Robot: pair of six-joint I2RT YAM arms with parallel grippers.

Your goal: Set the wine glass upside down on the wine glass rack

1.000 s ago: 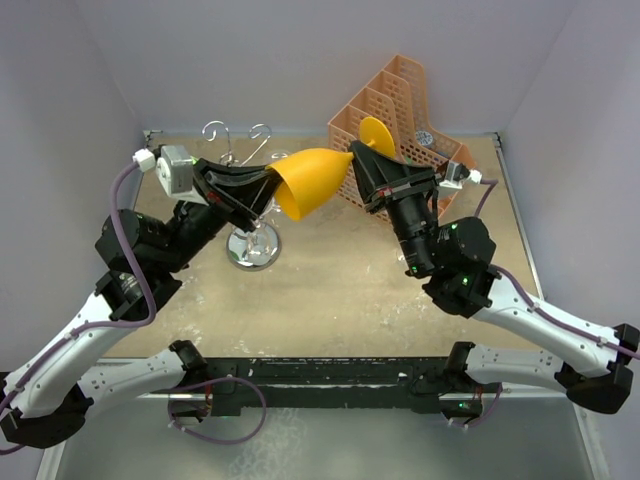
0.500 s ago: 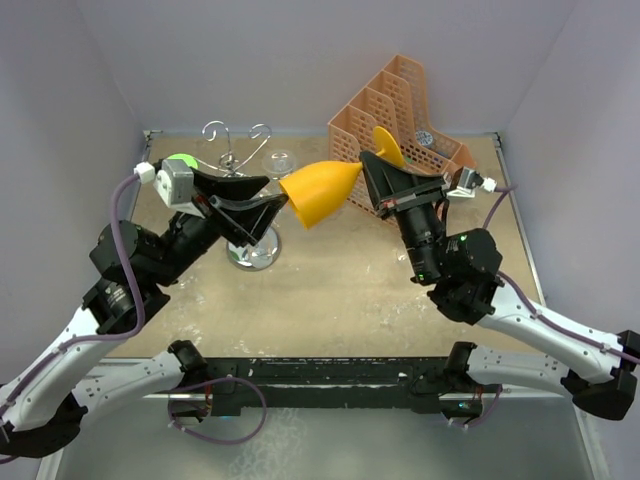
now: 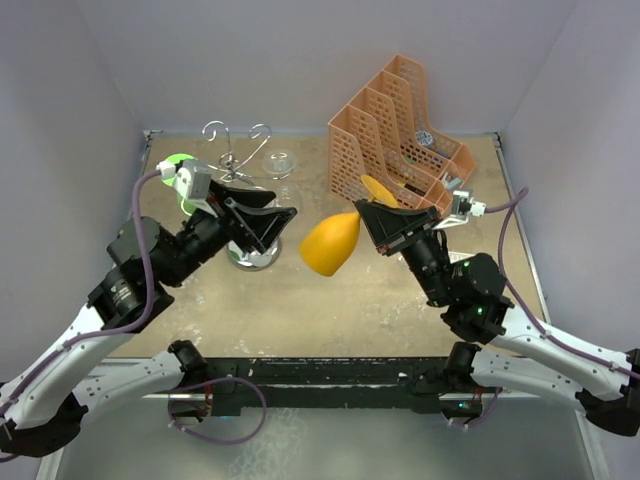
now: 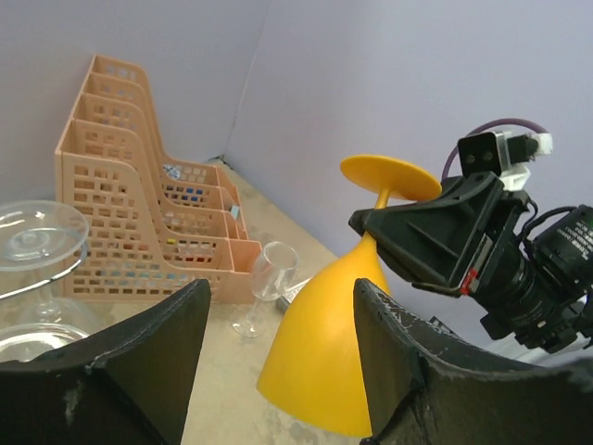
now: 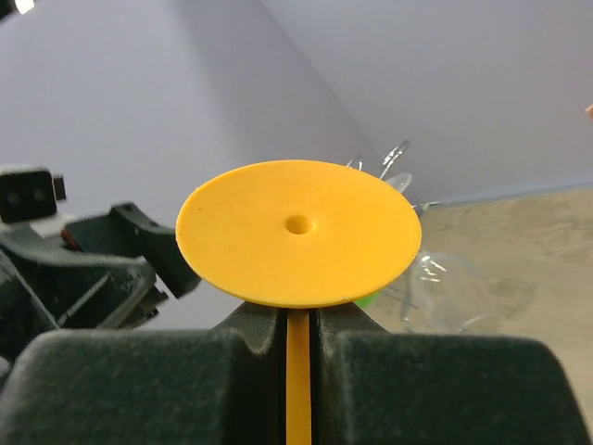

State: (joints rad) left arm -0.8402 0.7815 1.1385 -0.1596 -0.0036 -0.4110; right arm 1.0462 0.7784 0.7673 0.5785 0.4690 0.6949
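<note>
Sandy tabletop (image 3: 340, 310) between pale lilac walls. An orange mesh organiser (image 3: 400, 120) stands back right, and a clear wine glass (image 3: 280, 162) hangs upside down on the wine glass rack (image 3: 250, 256), whose stem the left arm hides. The right gripper (image 3: 372, 212) pinches the yellow wine glass (image 3: 330, 243) by its stem, bowl tilted downward between the arms. The left gripper (image 3: 278, 222), jaws spread, sits just short of the bowl. Only the right wrist view shows the hole in the foot

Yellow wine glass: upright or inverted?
Inverted, tilted: yellow wine glass has foot up, bowl mouth down, stem pinched by right fingers.
</note>
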